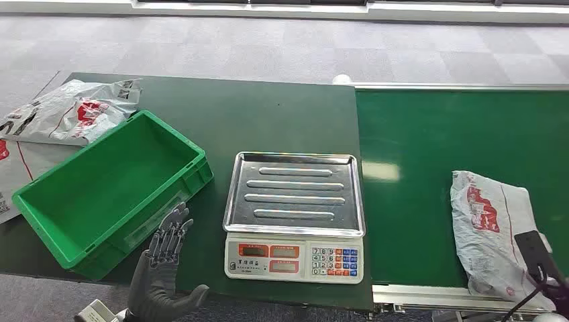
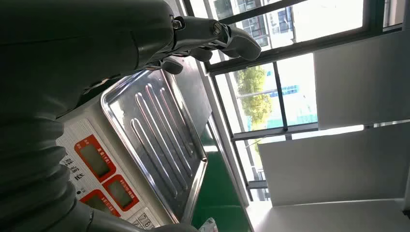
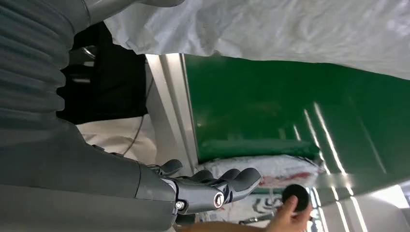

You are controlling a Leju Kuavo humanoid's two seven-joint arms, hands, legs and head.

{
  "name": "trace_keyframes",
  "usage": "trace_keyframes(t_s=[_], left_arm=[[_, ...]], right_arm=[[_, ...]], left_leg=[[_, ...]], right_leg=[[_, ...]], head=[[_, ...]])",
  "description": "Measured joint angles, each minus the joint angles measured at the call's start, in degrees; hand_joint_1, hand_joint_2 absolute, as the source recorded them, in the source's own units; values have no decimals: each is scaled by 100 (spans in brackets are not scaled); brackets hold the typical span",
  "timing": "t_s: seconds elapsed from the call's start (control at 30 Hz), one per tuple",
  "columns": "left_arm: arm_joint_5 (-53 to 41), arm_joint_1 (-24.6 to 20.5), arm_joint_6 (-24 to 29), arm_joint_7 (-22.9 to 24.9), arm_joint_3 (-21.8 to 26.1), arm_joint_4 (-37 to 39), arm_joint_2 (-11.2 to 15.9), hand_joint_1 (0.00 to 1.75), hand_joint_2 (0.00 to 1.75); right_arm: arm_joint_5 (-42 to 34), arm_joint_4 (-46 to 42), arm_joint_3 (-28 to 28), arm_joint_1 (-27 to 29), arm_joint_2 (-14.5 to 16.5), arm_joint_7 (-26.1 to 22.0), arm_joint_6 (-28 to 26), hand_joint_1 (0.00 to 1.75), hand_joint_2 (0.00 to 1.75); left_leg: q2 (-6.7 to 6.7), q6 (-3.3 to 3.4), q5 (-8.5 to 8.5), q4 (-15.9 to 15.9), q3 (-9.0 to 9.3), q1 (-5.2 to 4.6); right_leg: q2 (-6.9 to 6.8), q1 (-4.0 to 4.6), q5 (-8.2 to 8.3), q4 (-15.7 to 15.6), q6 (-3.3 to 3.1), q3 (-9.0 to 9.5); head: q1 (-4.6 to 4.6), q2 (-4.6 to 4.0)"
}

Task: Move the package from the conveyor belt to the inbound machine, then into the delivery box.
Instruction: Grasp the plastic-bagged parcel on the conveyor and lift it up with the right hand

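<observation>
Two hands are in play, and neither has hold of anything yet. The package, a white mailer with red print, lies flat on the green conveyor belt, just ahead of and beside the right hand, whose dark shape sits at the bag's near edge; in the right wrist view the fingers are stretched out together with nothing between them, the white bag passing close above the wrist. Whether the hand touches the bag I cannot tell. A person's hand shows past those fingertips.

The left hand waits with its fingers spread and empty, the green delivery box just beyond its fingertips and the inbound machine (a scale with a steel tray) close at its inner side.

So the step in hand reads as the very first one: reaching for the package on the belt. The next move likely calls for the right hand to get its fingers over or under the limp bag, close on it firmly, then carry it across toward the left hand's side and lay it on the steel tray.
</observation>
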Motion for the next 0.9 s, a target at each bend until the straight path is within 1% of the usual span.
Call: trace_keyframes(t_s=[0.2, 0.4, 0.47, 0.57, 0.6, 0.7, 0.83, 0.9], left_arm=[[1, 4, 9, -5, 7, -12, 34, 0, 175], [1, 4, 9, -7, 8, -14, 57, 0, 175], [14, 4, 34, -10, 9, -14, 68, 0, 175], [92, 4, 163, -61, 10, -10, 139, 0, 175], [125, 3, 218, -85, 10, -8, 182, 0, 175], [214, 0, 360, -135, 12, -9, 306, 0, 175], [342, 3, 532, -186, 12, -11, 468, 0, 175], [398, 2, 607, -226, 12, -7, 535, 0, 175]], right_arm=[[19, 621, -122, -156, -196, 10, -31, 0, 175], [33, 905, -148, -224, -293, 19, -22, 0, 175], [111, 986, -145, -251, -322, 166, 211, 0, 175], [388, 1311, -85, -344, -449, 629, 995, 0, 175], [444, 1475, -37, -410, -515, 700, 1137, 0, 175], [426, 1945, 146, -669, -701, 723, 1221, 0, 175], [247, 2365, 453, -966, -865, 862, 1291, 175, 175], [111, 2511, 581, -1070, -886, 867, 1238, 175, 175]], left_leg=[[0, 0, -1, -1, -1, 1], [1, 1, -1, -1, -3, 1], [1, 1, -1, -1, -2, 1], [2, 3, -2, 0, -2, 1], [4, 3, -3, 0, -2, 1], [14, 3, -6, 2, 3, 5], [26, 3, -10, 4, -4, 12], [45, -2, -18, 4, -5, 25]], right_leg=[[1, 2, -4, 0, 2, -3], [1, 1, -5, 0, 4, -3], [2, 1, -5, 0, 4, -2], [0, 1, -5, 0, 5, 2], [2, 3, -5, 0, 6, 5], [13, 9, -4, -2, 7, 14], [22, 22, 0, -15, 10, 32], [40, 36, 5, -30, 8, 51]], head=[[0, 0], [0, 0], [0, 0], [0, 0], [0, 0], [0, 0], [0, 0], [0, 0]])
